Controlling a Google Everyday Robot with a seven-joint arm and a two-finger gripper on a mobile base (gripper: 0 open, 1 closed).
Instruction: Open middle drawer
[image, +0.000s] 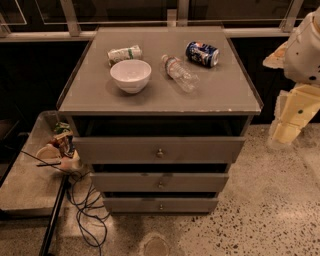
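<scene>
1. Behind, you've got dark glass panels (125, 10) in pale frames, with a pale rail (45, 36) beneath.
2. The floor (270, 210) is speckled stone, and the light is dim and warm.
3. A grey cabinet (220, 85) stands centre, against that rail.
4. Left of it sits a low grey platform (25, 185), and a black cable (87, 210) loops on the floor.
5. Your gripper (285, 134) hangs at the right edge, well apart from the cabinet.

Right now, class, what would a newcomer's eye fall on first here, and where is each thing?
The white bowl sits on the grey cabinet's top, with a clear bottle and a blue can lying on their sides to its right. Below, the middle drawer sits between two others, and the gripper hangs beside the cabinet's right side.
</scene>
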